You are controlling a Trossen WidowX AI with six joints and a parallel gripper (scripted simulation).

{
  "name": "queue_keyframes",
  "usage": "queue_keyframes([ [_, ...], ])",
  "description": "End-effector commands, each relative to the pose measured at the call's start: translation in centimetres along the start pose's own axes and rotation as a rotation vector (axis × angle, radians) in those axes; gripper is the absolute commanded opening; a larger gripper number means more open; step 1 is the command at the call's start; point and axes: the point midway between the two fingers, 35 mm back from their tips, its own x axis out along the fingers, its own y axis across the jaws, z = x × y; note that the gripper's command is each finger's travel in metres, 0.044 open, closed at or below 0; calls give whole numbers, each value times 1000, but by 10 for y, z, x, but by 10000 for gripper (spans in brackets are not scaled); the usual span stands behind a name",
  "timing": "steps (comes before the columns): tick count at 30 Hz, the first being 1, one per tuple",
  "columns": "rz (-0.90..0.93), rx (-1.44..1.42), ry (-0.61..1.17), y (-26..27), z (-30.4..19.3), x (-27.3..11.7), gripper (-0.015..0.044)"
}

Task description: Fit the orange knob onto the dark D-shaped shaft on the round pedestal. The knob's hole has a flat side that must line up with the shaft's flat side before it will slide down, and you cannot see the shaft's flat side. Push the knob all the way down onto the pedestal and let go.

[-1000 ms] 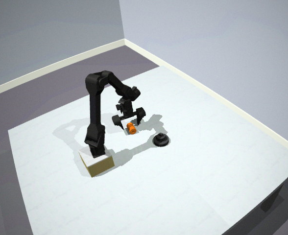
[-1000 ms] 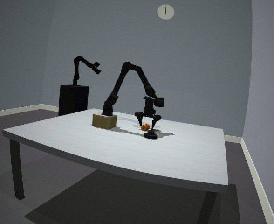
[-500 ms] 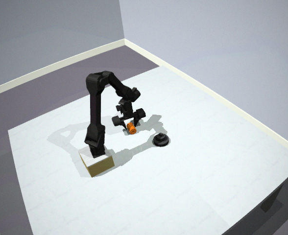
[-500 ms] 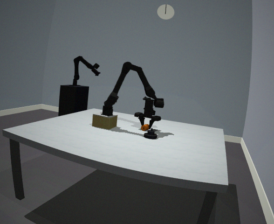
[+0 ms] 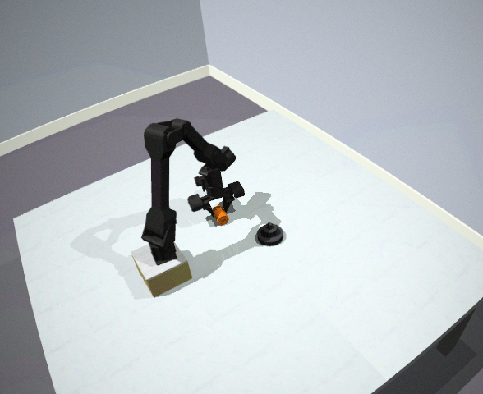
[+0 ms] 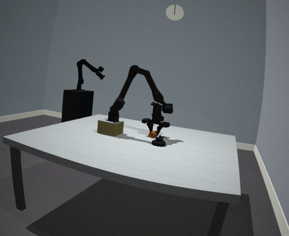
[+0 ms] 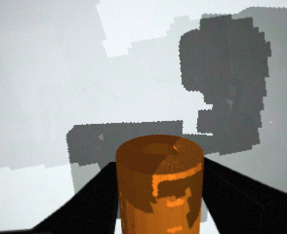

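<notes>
So the nearest thing in the wrist view is the knob (image 5: 221,215) (image 6: 152,134) (image 7: 160,195), a bright orange cylinder lying on its side on the white table (image 5: 284,305) (image 6: 129,157), round end facing out with a shallow recess in it. Shadow turns patches of it brownish, and the hole's flat side is too murky to call, though I think there's a little nick by the rim of the recess. The gripper (image 5: 221,208) (image 6: 154,132) (image 7: 156,167) is partway closed, fingers right up against both sides; can't tell if it's really gripping. Black round pedestal (image 5: 269,238) (image 6: 158,143) sits near the knob, stubby shaft (image 5: 269,225) (image 6: 160,136) up top, bare.
</notes>
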Motion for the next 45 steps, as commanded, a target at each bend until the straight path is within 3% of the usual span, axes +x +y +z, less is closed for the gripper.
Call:
queue_keyframes([
  [1,-2,-7,4,0,-1,0,179],
  [45,5,-2,-674,0,-41,-18,179],
])
